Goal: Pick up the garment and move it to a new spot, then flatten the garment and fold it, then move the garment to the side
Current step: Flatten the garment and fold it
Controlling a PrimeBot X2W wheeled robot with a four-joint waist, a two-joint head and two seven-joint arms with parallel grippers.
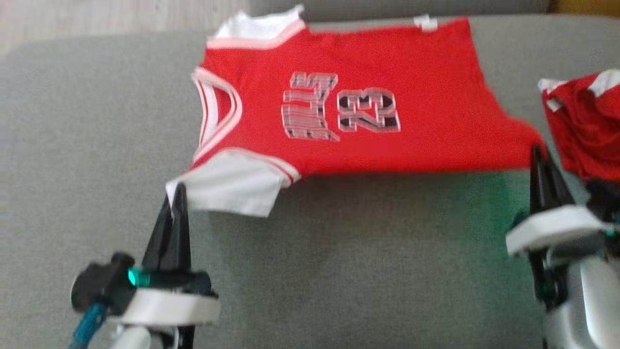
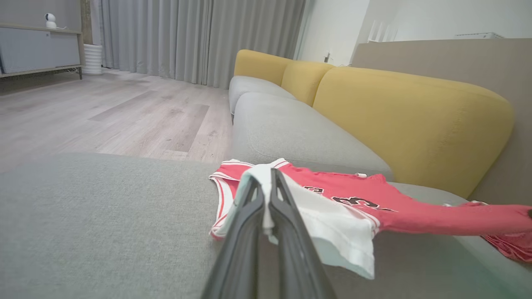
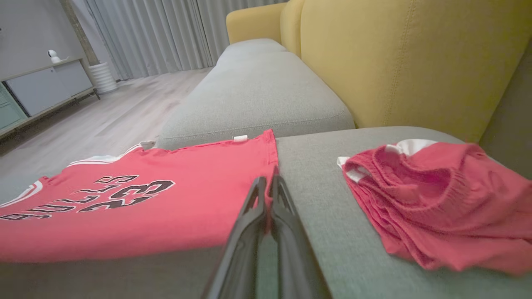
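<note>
We are holding the jersey (image 1: 368, 111) by its near edge with both arms. It is lying spread on the grey cushion (image 1: 339, 271), printed side up, and it is reaching away from us toward the far side. Its long axis is running left to right, with the collar end on the left and the hem on the right.

Our left gripper (image 1: 176, 190) is pressing its fingers together on the white sleeve (image 1: 232, 186) at the near left corner, and white cloth is showing between the fingers in the left wrist view. Our right gripper (image 1: 535, 150) is pinching the near right corner of the hem in the same way. The near edge is hanging a little off the cushion between the two grips, with a shadow under it.

Each arm is nearer its own end, so neither is reaching across. As we are judging it, the fold is turning on carrying this near edge over toward the far edge, with both ends kept level.

We are counting one jersey, two grippers, and one crumpled red bundle (image 1: 586, 131) lying just right of the hem, near the right gripper.
</note>
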